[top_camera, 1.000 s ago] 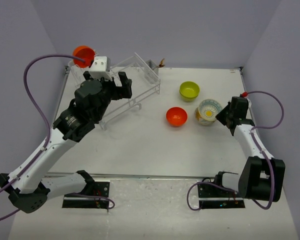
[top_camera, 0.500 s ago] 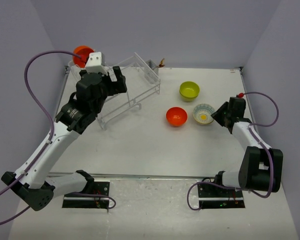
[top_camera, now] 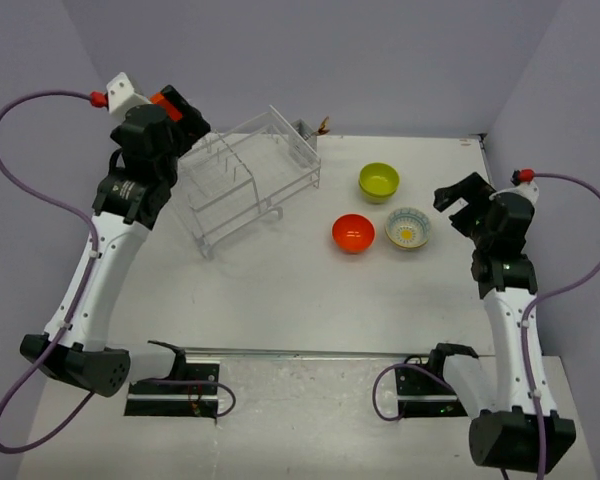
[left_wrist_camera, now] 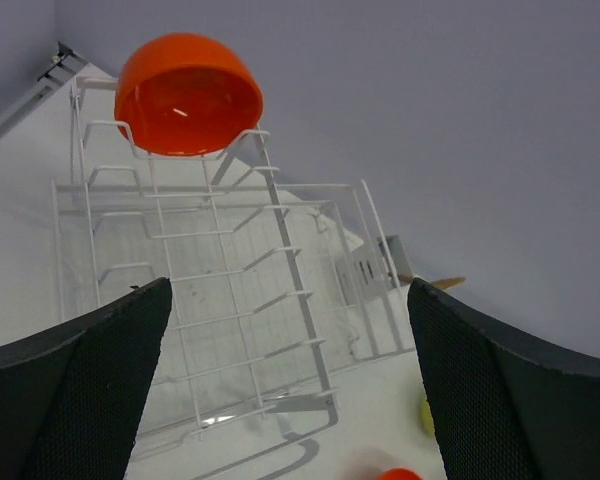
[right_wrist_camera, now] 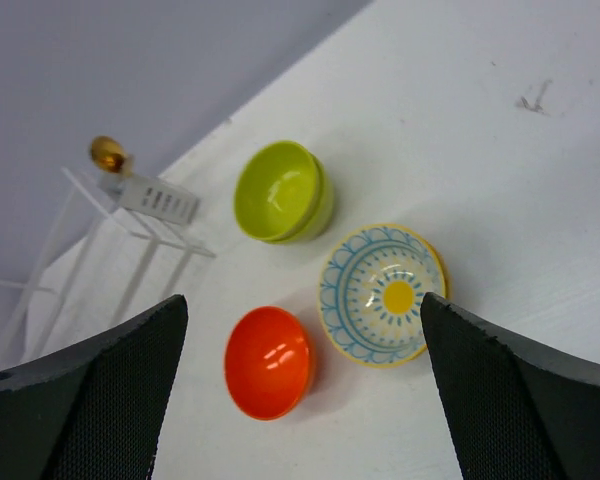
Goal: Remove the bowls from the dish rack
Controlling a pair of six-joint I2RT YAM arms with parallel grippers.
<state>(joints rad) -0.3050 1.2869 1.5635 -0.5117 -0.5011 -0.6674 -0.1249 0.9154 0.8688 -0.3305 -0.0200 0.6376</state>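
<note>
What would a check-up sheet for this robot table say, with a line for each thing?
Surface: white table, bare between the arms.
Job's things: dish rack at the far left, with one orange bowl propped at its far end. On the table right of the rack sit a green bowl, a second orange bowl and a patterned bowl, all upright.
Clutter: small brownish thing by the rack's side cup; cannot tell what it is.
Grippers: left gripper open, empty, above the rack; right gripper open, empty, above the table bowls.
Cables: purple cables loop off both arms, off the table.
Surroundings: plain lilac walls.
</note>
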